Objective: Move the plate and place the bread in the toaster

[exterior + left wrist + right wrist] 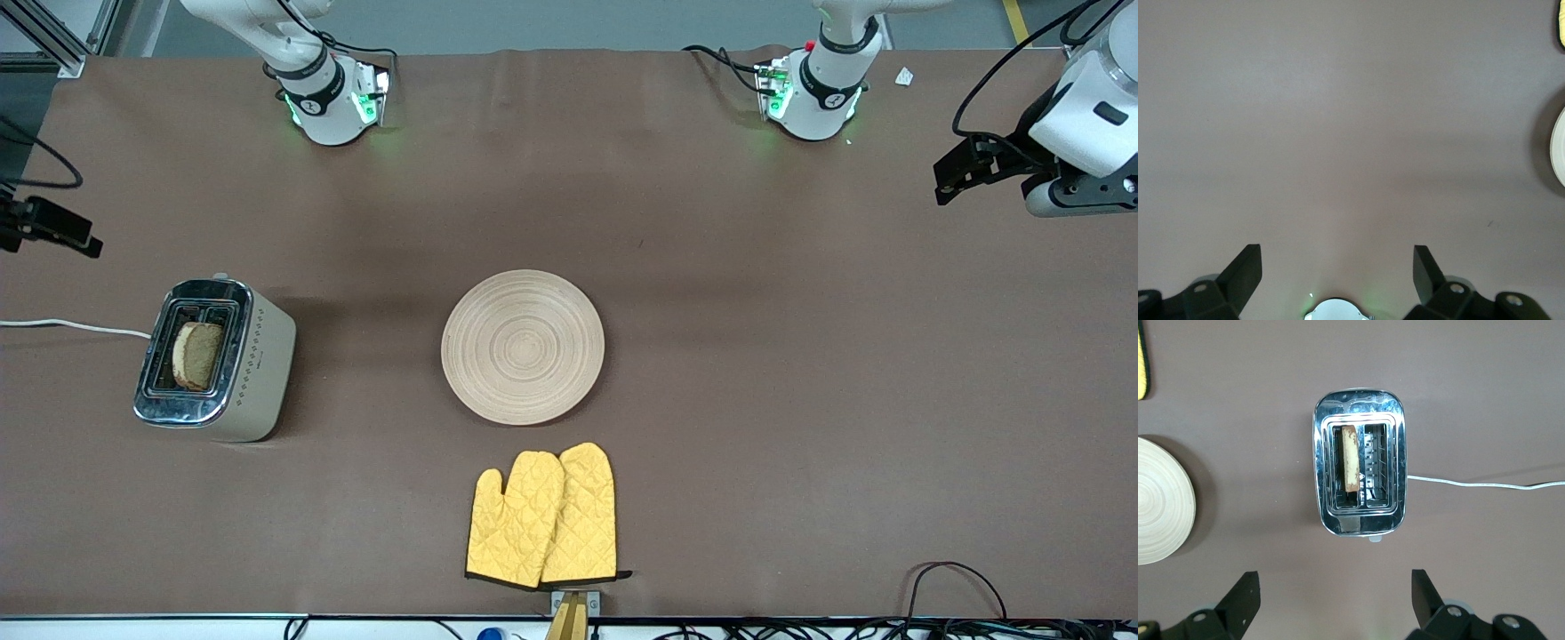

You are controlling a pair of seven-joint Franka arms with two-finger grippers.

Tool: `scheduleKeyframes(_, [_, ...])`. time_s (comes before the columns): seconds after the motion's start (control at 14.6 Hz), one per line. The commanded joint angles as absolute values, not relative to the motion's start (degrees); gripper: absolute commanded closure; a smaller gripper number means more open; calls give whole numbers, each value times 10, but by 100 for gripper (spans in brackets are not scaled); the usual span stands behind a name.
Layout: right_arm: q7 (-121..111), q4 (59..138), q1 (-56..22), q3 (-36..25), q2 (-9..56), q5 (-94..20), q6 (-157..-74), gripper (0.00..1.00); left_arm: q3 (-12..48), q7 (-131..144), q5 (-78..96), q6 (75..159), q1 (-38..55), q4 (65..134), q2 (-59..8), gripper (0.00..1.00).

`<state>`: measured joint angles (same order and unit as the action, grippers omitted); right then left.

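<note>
The pale wooden plate (523,347) lies bare at the middle of the table; its edge shows in the left wrist view (1559,148) and the right wrist view (1158,501). The bread (197,356) stands in one slot of the chrome-topped toaster (253,364) toward the right arm's end; both show in the right wrist view, bread (1350,459), toaster (1398,453). My right gripper (1335,577) (62,233) is open and empty, up beside the toaster. My left gripper (1336,250) is open and empty over bare table at the left arm's end (956,173).
A pair of yellow oven mitts (544,516) lies nearer to the front camera than the plate, close to the table's edge. The toaster's white cord (80,326) runs off the right arm's end of the table. The table is covered in brown cloth.
</note>
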<state>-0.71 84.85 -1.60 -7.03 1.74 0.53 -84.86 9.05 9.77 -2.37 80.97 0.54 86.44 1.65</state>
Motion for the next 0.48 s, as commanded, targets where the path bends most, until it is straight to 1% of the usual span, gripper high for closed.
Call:
scheduleKeyframes(0.0, [-14,918,-28,-84,-40,-6,-872,0,92,90,-15,802,3,880,39,0])
scheduleKeyframes(0.07, [-16,898,-33,-90,-38,-7,-868,0,92,90,-15,802,5,877,38,0])
scheduleKeyframes(0.14, [-12,879,-33,-94,-31,-8,-848,0,92,88,-17,802,5,875,34,0])
scheduleKeyframes(0.27, [-10,873,-30,-95,-25,-10,-793,0,91,64,-18,802,3,874,33,0])
scheduleKeyframes(0.41, [-6,871,-32,-93,-26,-20,-790,0,91,20,-18,802,2,869,29,0])
